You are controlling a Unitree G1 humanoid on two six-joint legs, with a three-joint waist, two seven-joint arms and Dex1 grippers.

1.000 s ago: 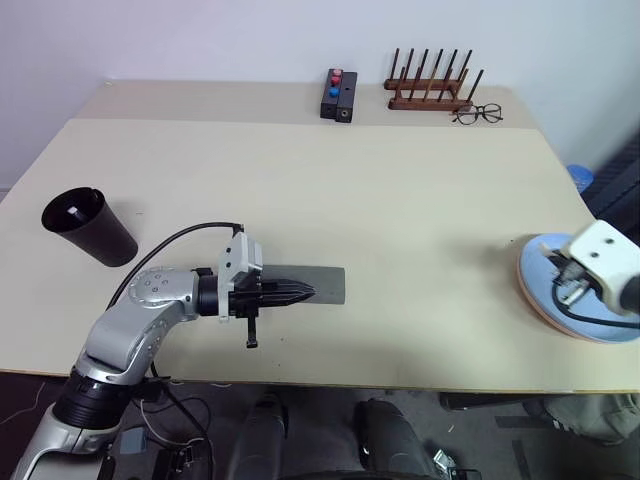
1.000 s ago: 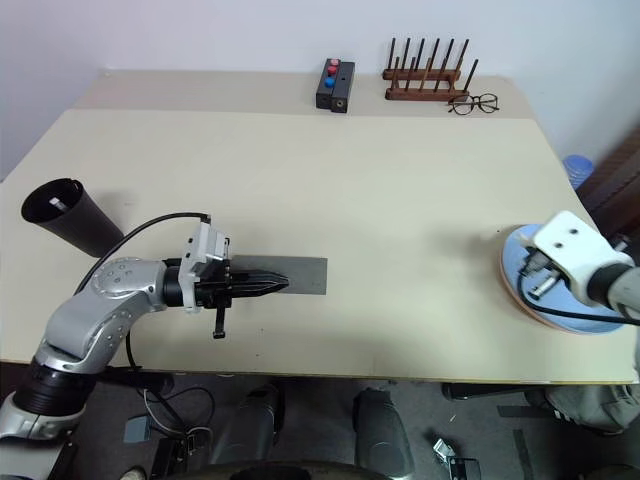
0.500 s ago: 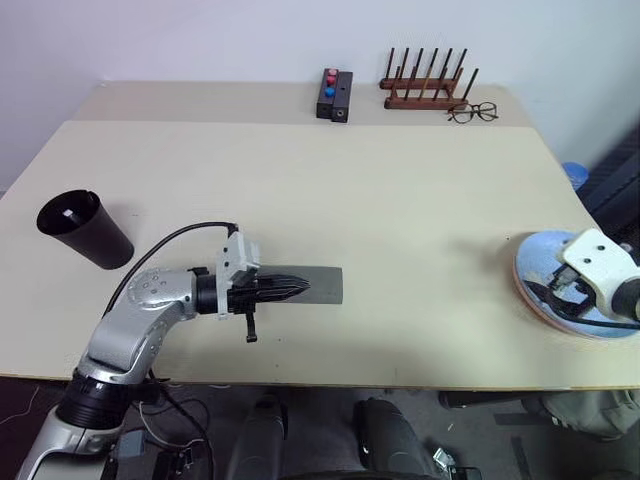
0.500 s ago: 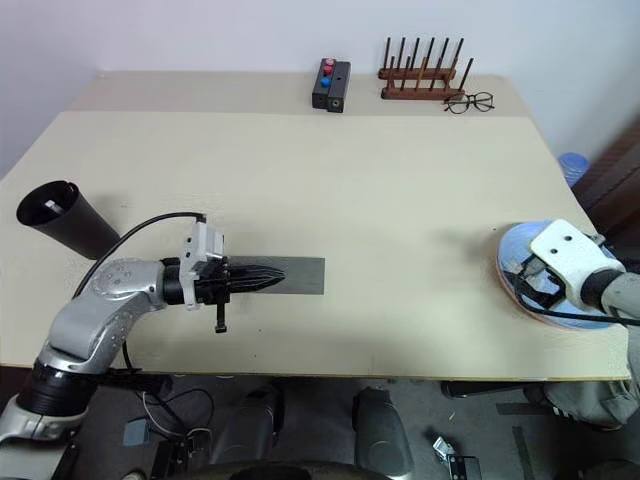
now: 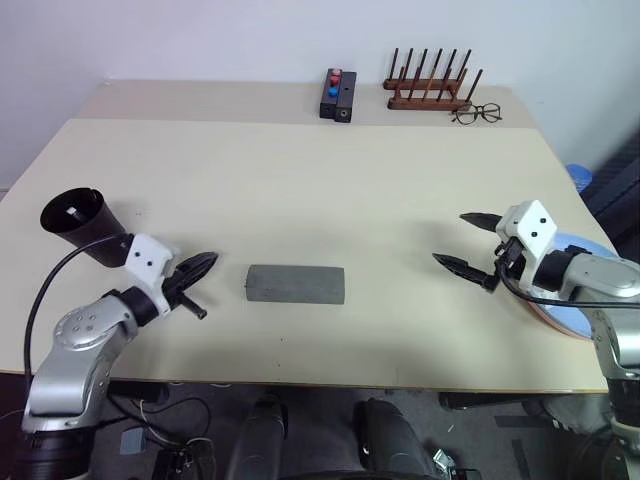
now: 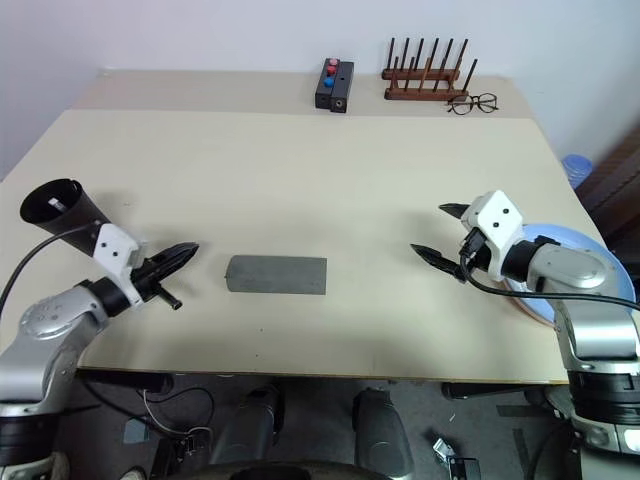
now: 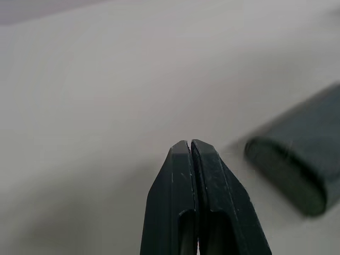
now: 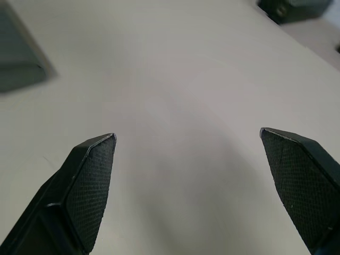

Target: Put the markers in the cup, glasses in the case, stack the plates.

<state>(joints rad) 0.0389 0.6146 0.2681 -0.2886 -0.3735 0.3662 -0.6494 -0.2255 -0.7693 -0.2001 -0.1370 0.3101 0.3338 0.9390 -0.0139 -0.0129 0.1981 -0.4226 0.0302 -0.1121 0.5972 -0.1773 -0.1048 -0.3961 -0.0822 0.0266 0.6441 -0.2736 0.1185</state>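
- My left gripper [image 5: 203, 263] sits at about 8 o'clock on the table [image 5: 300, 190], fingers pressed together, nothing between them, tip aimed past the case [image 5: 296, 284].
- The case lies lid down at about 6 o'clock, just beside that tip, untouched.
- My right gripper [image 5: 468, 243] hangs at 4 o'clock, fingers spread wide and empty, well apart from the case.
- The plates [image 5: 578, 300] sit at the table's 4 o'clock edge behind my right arm, blue over pink, partly hidden.
- The cup [image 5: 79, 222] stands upright at 9 o'clock, close behind my left wrist. Something pale shows inside; I cannot tell what.
- Risk: pulling my left arm back could clip the cup and tip it.
- Risk: swinging my right elbow out could nudge the plates off the edge.
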